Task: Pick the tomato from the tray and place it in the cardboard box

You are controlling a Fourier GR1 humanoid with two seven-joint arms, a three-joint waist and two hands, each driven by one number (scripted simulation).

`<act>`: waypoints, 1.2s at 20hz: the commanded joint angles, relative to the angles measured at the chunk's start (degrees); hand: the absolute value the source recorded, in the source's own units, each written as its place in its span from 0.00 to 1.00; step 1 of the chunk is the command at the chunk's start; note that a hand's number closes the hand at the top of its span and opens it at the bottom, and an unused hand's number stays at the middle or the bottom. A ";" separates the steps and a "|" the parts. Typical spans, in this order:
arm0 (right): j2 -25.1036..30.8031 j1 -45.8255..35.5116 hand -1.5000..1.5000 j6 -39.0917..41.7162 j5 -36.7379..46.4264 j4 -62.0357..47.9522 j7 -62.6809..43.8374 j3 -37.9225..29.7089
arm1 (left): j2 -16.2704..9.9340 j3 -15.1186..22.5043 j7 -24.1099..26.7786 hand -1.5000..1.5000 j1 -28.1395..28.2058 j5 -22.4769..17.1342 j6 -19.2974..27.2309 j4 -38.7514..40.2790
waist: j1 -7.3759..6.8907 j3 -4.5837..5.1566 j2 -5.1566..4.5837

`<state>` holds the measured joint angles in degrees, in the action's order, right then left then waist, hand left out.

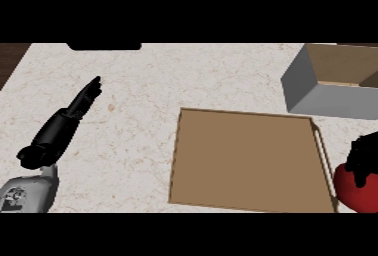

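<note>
The red tomato [353,194] shows at the lower right edge, just right of the brown tray [247,160]. My right hand [365,159] comes down over its top, fingers curled round it, and hides part of it. The tray lies flat in the middle of the counter with nothing on it. The cardboard box [334,80] stands open at the upper right, grey outside and tan inside. My left hand [74,112] rests at the left with fingers straight, pointing up and away, far from the tray.
A dark object [103,46] sits at the counter's far edge, upper left. A strip of dark wood [10,57] borders the counter at the far left. Speckled counter lies between the left hand and the tray.
</note>
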<state>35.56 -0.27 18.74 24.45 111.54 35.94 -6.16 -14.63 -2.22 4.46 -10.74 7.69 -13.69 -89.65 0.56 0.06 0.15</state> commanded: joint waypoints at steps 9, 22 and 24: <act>2.59 -26.23 1.00 3.83 -4.96 -29.02 -14.38 -8.18 | 0.83 -0.02 -0.64 0.50 -2.67 0.33 -0.40 0.69 | -1.73 -0.07 -0.39; 12.29 -40.84 1.00 4.22 16.58 -63.43 2.63 6.36 | 2.62 0.61 -2.76 0.50 -7.84 0.50 -0.08 2.58 | -3.59 -0.18 -1.27; 12.53 -43.15 1.00 4.16 19.44 -68.02 4.40 8.44 | 1.23 0.32 -1.35 0.50 -4.74 0.42 -1.29 1.77 | -4.17 -0.16 -1.24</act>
<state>47.55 -40.03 23.75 38.73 52.32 35.85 -1.52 -12.70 -1.12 3.59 -15.63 8.54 -14.47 -87.63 -3.03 -0.07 -0.98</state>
